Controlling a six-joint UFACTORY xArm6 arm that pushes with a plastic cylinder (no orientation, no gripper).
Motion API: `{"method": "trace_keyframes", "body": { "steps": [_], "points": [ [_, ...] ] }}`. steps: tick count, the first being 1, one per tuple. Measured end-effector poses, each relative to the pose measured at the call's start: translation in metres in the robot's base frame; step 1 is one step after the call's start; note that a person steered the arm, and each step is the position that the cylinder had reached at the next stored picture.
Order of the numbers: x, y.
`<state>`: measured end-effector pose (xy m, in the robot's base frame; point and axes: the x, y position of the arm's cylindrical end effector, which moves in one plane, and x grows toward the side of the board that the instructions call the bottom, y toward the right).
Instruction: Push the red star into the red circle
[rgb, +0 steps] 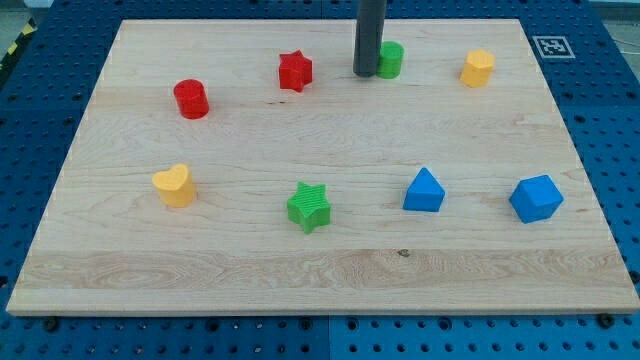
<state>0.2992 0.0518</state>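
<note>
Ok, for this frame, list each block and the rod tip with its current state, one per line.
my tip: down on the board, touching the green cylinder's left side
red star: flat, left of the tip, clear of it
red circle: upright, apart from the star
green cylinder: upright
yellow hexagon: upright
yellow heart: flat
green star: flat
blue triangle: flat
blue cube: flat
</note>
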Motion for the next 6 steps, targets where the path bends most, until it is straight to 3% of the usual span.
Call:
{"method": "trace_keyframes", "body": {
  "steps": [4, 6],
  "points": [
    [0.019, -0.074],
    [0.004, -0.126]
  ]
}}
